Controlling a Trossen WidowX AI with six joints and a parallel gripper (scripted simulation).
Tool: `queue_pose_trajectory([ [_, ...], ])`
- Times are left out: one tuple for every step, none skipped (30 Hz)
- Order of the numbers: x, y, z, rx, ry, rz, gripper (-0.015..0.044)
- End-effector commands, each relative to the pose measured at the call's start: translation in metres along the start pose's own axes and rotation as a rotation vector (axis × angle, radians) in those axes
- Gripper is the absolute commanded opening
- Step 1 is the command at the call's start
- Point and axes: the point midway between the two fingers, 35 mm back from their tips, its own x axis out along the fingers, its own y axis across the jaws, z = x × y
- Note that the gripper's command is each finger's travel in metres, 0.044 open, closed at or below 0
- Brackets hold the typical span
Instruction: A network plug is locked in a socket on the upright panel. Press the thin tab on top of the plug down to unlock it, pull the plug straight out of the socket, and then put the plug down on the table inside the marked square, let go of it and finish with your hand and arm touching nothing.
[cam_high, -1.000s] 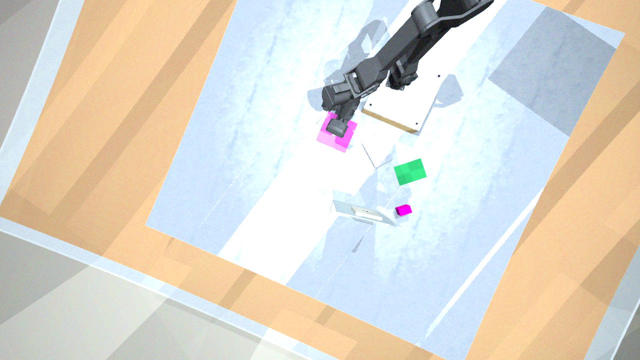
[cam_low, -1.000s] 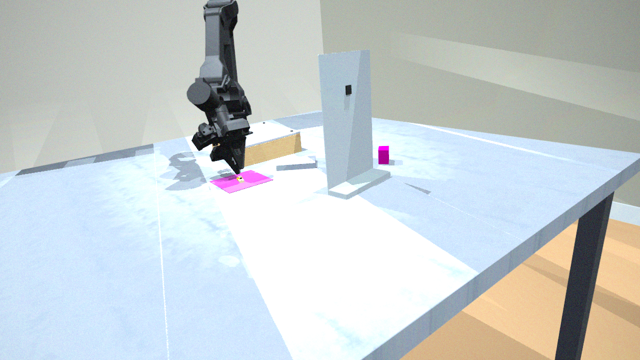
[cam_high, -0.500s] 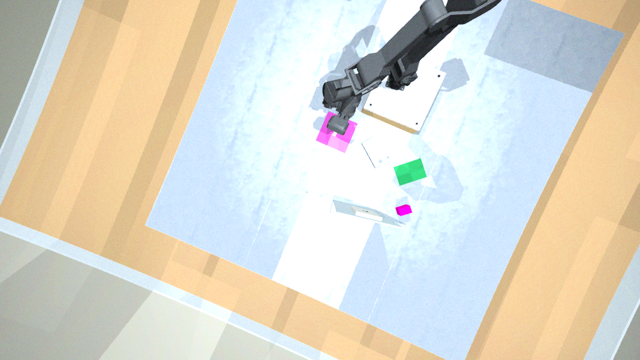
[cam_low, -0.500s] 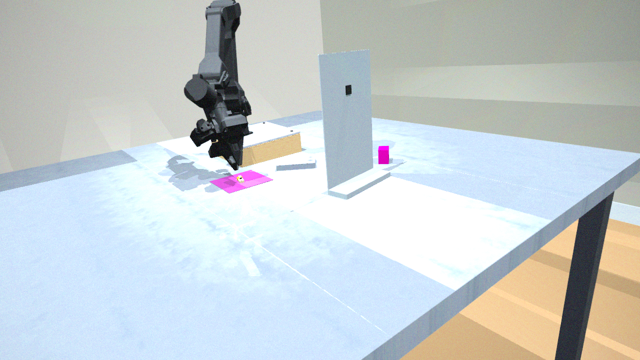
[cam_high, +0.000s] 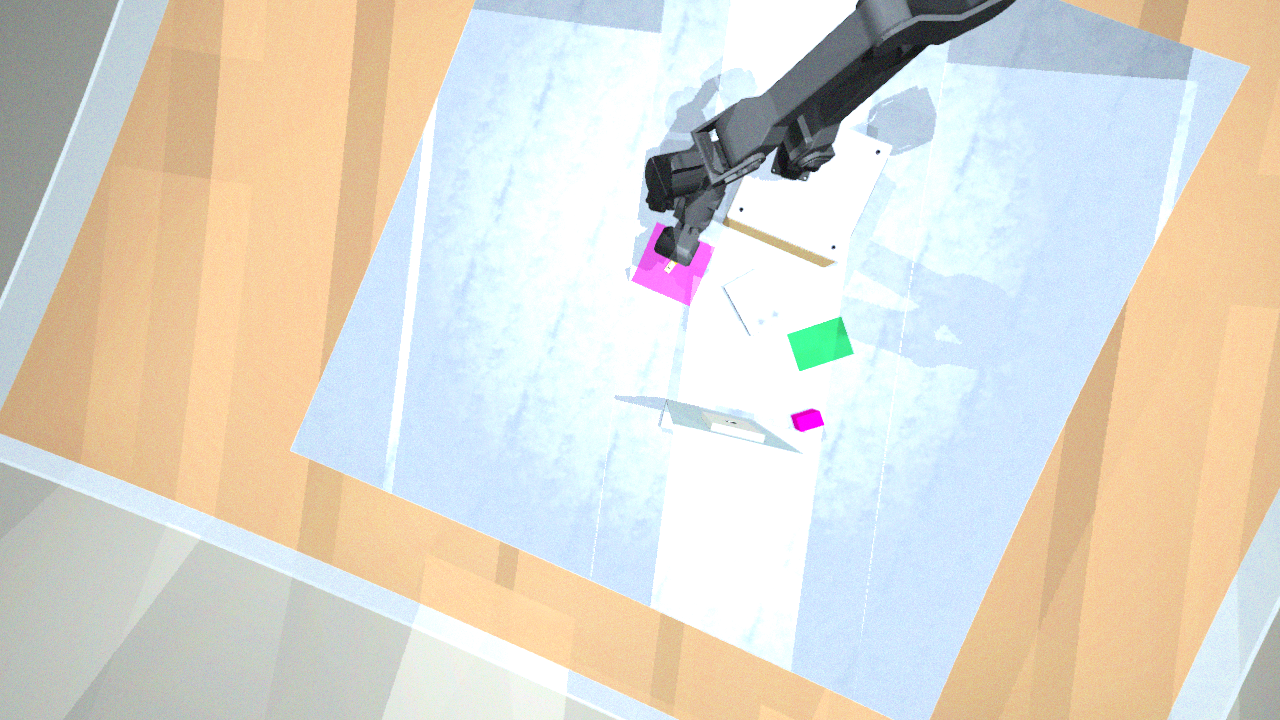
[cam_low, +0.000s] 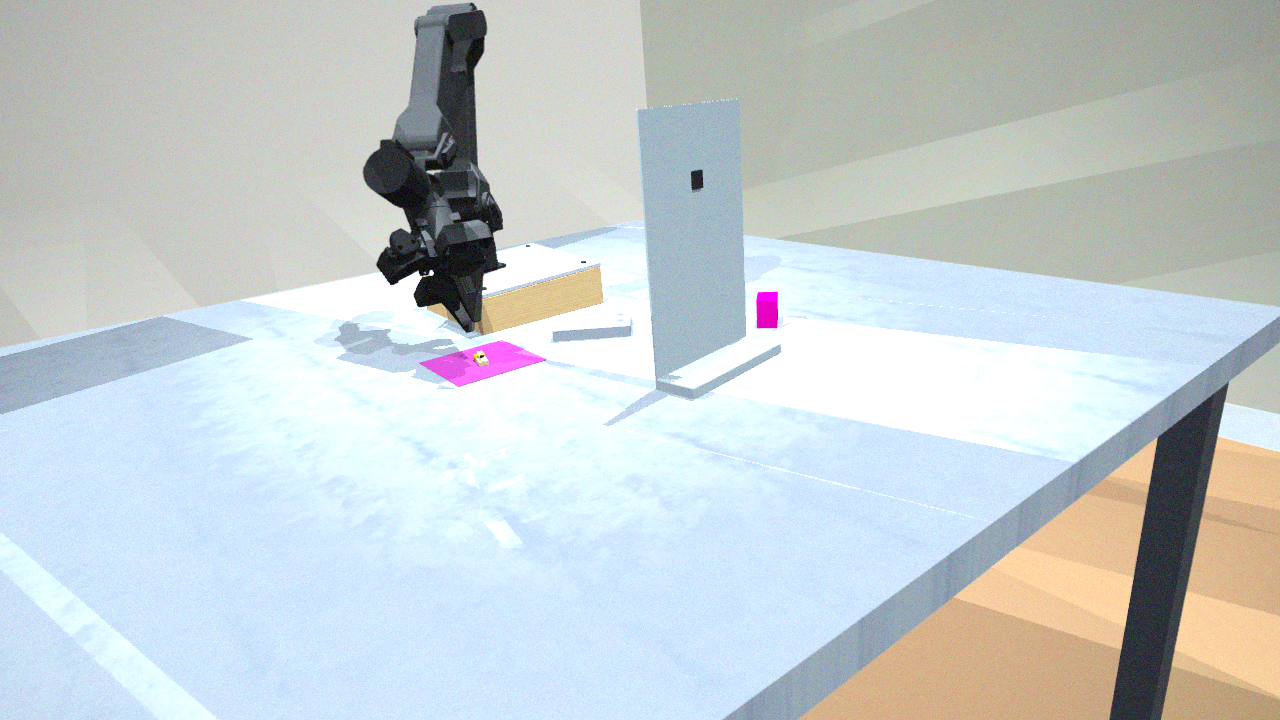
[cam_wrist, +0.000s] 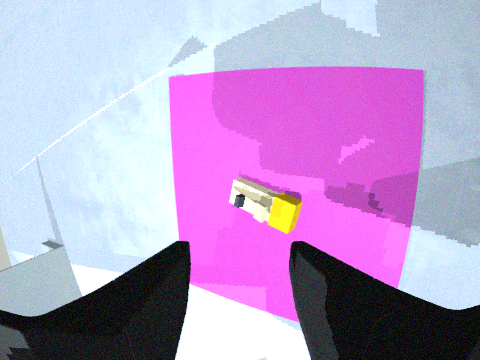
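The cream plug (cam_wrist: 251, 199) (cam_high: 669, 266) (cam_low: 481, 359) with a yellow end lies on the magenta square (cam_wrist: 300, 110) (cam_high: 657, 284) (cam_low: 514, 356), well inside its edges. My gripper (cam_wrist: 240, 255) (cam_low: 469, 329) is open and empty, a little above the plug, with a gap between fingertips and plug. In the top view the hand covers part of the square and hides the fingertips. The upright panel (cam_low: 693, 259) (cam_high: 689, 419) stands away from the square, and its dark socket (cam_low: 696, 180) is empty.
A white-topped wooden box (cam_high: 805, 197) (cam_low: 546, 300) stands beside the arm. A low pale block (cam_low: 590, 329) lies between box and panel. A green rectangle (cam_high: 819, 343) lies on the table, and a small magenta block (cam_high: 807, 420) (cam_low: 767, 309) stands near the panel.
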Motion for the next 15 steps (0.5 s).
queue_pose_trajectory([
  [-0.006,0.008,0.002,-0.012,-0.003,0.014,0.0156],
  [-0.007,0.009,0.002,-0.012,-0.003,0.014,0.0156],
  [-0.008,0.01,0.002,-0.012,-0.003,0.014,0.0156],
  [-0.01,0.011,0.003,-0.012,-0.003,0.014,0.0156],
  [-0.011,0.012,0.003,-0.012,-0.003,0.014,0.0156],
  [-0.012,0.013,0.003,-0.012,-0.003,0.014,0.0156],
  [-0.013,0.014,0.003,-0.012,-0.003,0.014,0.0156],
  [-0.015,0.014,0.003,-0.012,-0.003,0.014,0.0156],
  [-0.016,0.015,0.003,-0.012,-0.003,0.014,0.0156],
  [-0.017,0.016,0.003,-0.012,-0.003,0.014,0.0156],
  [-0.019,0.017,0.003,-0.012,-0.003,0.014,0.0156],
  [-0.02,0.018,0.004,-0.012,-0.003,0.014,0.0156],
  [-0.021,0.019,0.004,-0.012,-0.003,0.014,0.0156],
  [-0.023,0.02,0.004,-0.012,-0.003,0.014,0.0156],
  [-0.024,0.021,0.004,-0.012,-0.003,0.014,0.0156],
])
